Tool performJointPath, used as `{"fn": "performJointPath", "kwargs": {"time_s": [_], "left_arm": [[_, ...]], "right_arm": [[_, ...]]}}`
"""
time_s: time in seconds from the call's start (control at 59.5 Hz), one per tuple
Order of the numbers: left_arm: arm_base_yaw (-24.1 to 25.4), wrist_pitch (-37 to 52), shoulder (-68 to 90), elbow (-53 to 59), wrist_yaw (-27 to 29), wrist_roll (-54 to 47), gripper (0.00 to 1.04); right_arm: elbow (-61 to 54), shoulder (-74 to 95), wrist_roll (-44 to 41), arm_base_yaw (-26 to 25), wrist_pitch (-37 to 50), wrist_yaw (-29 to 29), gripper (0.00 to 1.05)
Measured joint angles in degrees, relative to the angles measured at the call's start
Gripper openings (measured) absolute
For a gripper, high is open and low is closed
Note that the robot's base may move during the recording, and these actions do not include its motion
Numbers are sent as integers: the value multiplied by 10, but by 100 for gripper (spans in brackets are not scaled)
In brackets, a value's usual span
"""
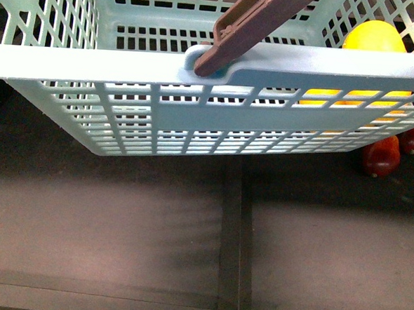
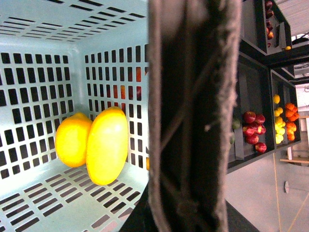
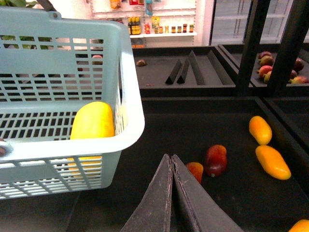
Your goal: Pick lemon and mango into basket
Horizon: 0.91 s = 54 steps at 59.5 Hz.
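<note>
Both fruits, lemon [image 2: 72, 140] and mango [image 2: 107, 145], sit touching in my basket's [image 1: 212, 71] corner; right end effector [image 3: 171, 162] is pinched together, can't tell on the left one.

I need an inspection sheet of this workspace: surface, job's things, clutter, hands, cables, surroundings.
Surface: dark display tray, with loose fruit lying on it.
Job's things: lemon and mango lie touching inside the basket; brown handle swung over the rim.
Clutter: dark red fruits and two orange-yellow fruits outside the basket.
Hands: right hand shut, holding nothing, beside the basket; left hand fills its own view, state unclear.
Cables: nothing seen.
Surroundings: shop shelves behind; more fruit bins to the side.
</note>
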<state>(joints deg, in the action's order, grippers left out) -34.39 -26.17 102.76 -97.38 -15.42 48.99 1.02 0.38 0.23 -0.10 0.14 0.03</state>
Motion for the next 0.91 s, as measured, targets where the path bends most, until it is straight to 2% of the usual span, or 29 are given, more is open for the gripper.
{"fn": "performJointPath", "kwargs": {"time_s": [0.218, 0.319, 0.42, 0.571, 0.621, 0.638, 0.672, 0.705, 0.789, 0.907], "left_arm": [[0, 0, 0, 0, 0, 0, 4], [0, 0, 0, 0, 0, 0, 4], [0, 0, 0, 0, 0, 0, 4], [0, 0, 0, 0, 0, -1, 4], [-7, 43, -5, 20, 73, 23, 4], [-12, 69, -8, 33, 126, 41, 4], [-17, 92, -8, 45, 198, 56, 4], [-17, 99, -8, 49, 236, 58, 4], [3, 101, -8, 55, 259, 46, 4], [33, 106, -8, 71, 228, 33, 4]], "right_arm": [[0, 0, -1, 0, 0, 0, 4], [0, 0, -1, 0, 0, 0, 23], [0, 0, -1, 0, 0, 0, 48], [0, 0, 0, 0, 0, 0, 70], [0, -1, -1, 0, 0, 0, 81], [0, -1, -1, 0, 0, 0, 86], [0, -1, 0, 0, 0, -1, 93], [0, -1, 0, 0, 0, -2, 97], [0, -1, 0, 0, 0, 0, 96], [0, -1, 0, 0, -1, 1, 96]]}}
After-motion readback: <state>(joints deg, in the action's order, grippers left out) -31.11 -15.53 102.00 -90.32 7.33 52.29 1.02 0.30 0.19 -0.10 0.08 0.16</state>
